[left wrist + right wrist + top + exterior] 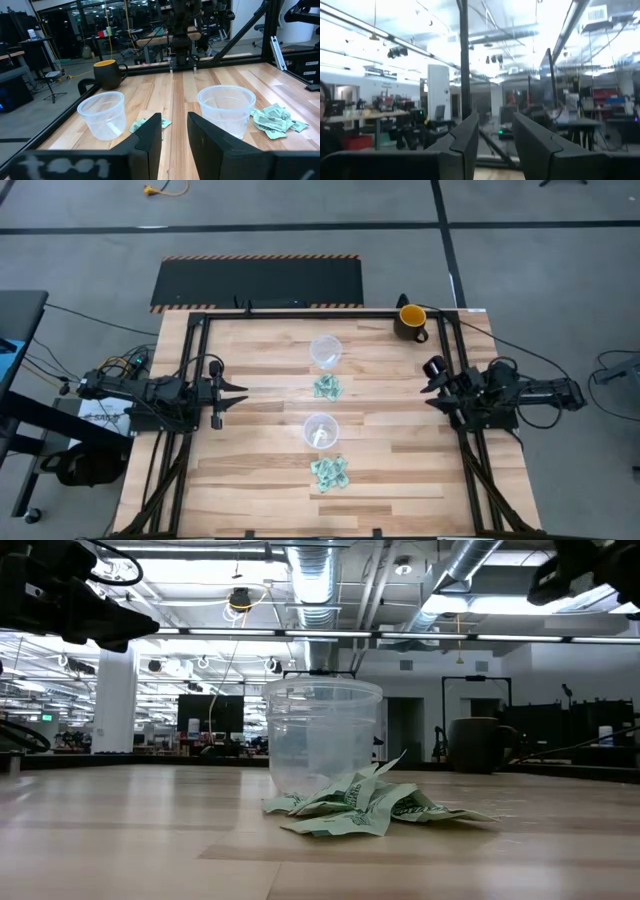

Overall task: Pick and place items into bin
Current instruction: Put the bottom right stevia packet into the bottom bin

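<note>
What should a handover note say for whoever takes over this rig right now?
Left gripper: open, empty, raised at the table's left side, facing the cups.
Right gripper: open, empty, raised at the right side.
Far clear cup has a pile of green pieces on the table beside it; near clear cup has a second pile beside it.
The mug stands at the far right corner.
Done: nothing visible; both piles lie on the table and neither cup shows green pieces inside.
Left: pick up the pieces and drop them into the cups, pile by pile.
</note>
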Robot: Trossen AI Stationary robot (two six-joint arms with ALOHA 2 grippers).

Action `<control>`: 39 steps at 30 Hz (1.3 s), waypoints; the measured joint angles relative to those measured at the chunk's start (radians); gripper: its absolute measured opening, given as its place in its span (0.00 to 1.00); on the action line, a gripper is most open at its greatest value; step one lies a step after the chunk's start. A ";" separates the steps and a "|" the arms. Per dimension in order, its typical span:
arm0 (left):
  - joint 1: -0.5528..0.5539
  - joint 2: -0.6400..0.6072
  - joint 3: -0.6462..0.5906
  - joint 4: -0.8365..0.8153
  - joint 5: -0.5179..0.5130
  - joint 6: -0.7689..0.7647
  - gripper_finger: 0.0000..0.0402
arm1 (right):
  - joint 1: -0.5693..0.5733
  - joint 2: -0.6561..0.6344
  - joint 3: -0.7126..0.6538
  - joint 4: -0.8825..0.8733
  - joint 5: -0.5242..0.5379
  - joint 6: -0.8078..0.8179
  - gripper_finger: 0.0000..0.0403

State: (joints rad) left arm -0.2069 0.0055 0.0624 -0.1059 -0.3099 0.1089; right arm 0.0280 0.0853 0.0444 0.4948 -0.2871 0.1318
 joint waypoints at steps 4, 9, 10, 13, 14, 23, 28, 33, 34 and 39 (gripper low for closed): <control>0.000 0.000 0.000 0.000 0.000 0.000 0.21 | 0.000 0.000 0.000 0.031 0.000 0.000 0.28; 0.000 0.000 0.000 0.000 0.000 0.000 0.21 | 0.000 0.000 0.001 0.041 0.000 0.049 0.28; 0.000 0.000 0.000 0.000 0.000 0.000 0.21 | 0.000 0.000 0.001 0.041 0.000 0.059 0.28; 0.000 0.000 0.000 0.000 0.000 0.000 0.21 | 0.000 0.000 0.001 0.061 0.014 0.069 0.28; 0.000 0.000 0.000 0.000 0.000 0.000 0.21 | -0.001 0.000 0.001 0.081 0.036 0.058 0.28; 0.000 0.000 0.000 0.000 0.000 0.000 0.21 | -0.004 0.092 0.061 0.146 0.238 -0.109 0.28; 0.000 0.000 0.000 0.000 0.000 0.000 0.21 | -0.004 0.333 0.190 0.006 0.235 -0.197 0.28; 0.000 0.000 0.000 0.000 0.000 0.000 0.21 | -0.004 0.576 0.319 -0.126 0.262 -0.263 0.28; 0.000 0.000 0.000 0.000 0.000 0.000 0.21 | -0.004 0.614 0.336 -0.129 0.281 -0.264 0.28; 0.000 0.000 0.000 0.000 0.000 0.000 0.21 | -0.004 0.750 0.384 -0.172 0.320 -0.258 0.28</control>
State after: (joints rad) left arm -0.2070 0.0058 0.0620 -0.1062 -0.3096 0.1089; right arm 0.0238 0.8357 0.4286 0.3225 0.0334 -0.1263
